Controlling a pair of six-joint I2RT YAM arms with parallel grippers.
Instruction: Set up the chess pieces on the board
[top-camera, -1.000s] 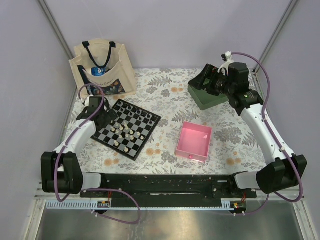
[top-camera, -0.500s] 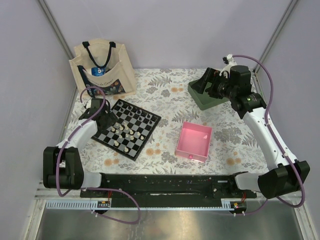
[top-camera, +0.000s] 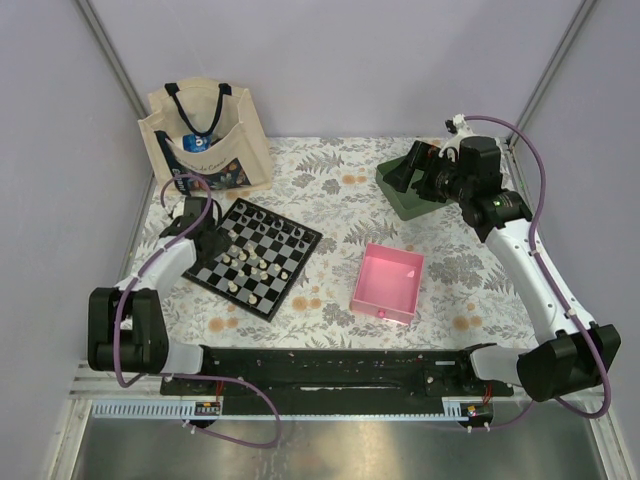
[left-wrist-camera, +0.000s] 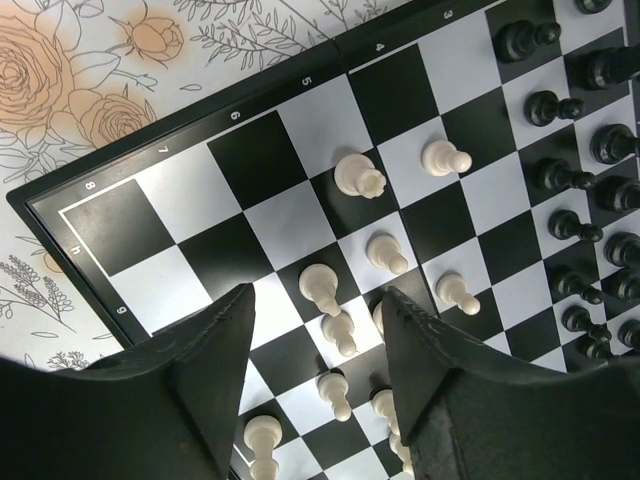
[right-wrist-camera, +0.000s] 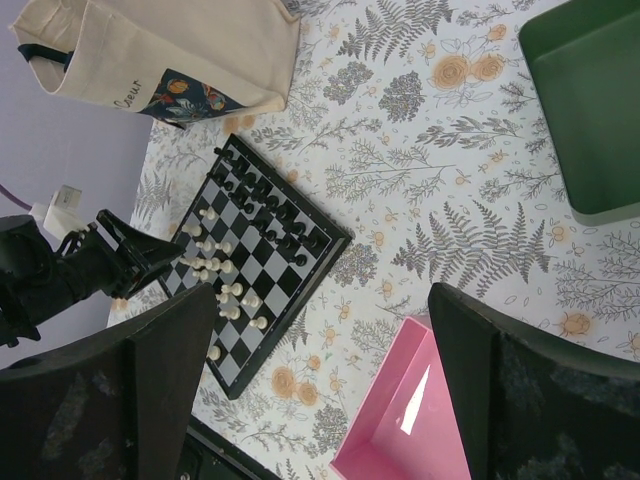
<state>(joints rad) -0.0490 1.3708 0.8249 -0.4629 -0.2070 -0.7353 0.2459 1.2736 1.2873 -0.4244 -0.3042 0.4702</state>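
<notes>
Nearest to the arm bases, a pink tray (top-camera: 388, 282) sits on the flower-patterned table (top-camera: 340, 190), a little right of the middle. To its left lies the board (top-camera: 283, 283), turned so that one corner points to the bases, and it is well apart from the tray.

The left gripper (left-wrist-camera: 318, 295) is low over the left side of the board. Its two black fingers (left-wrist-camera: 215, 380) stand apart, and they are not closed on anything. Some white chess pieces (left-wrist-camera: 360, 178) stand between and around the fingers, scattered on the squares and not in rows. I see no piece touched by a finger. The black chess pieces (left-wrist-camera: 560, 175) stand in two lines along the opposite side of the board.

Farther back on the right, a green tray (top-camera: 415, 205) rests on the table. The right gripper (right-wrist-camera: 322, 295) hangs above it with its fingers spread wide and nothing between them.

At the far left corner, a cream tote bag (top-camera: 205, 135) with dark handles stands upright, just behind the board.
</notes>
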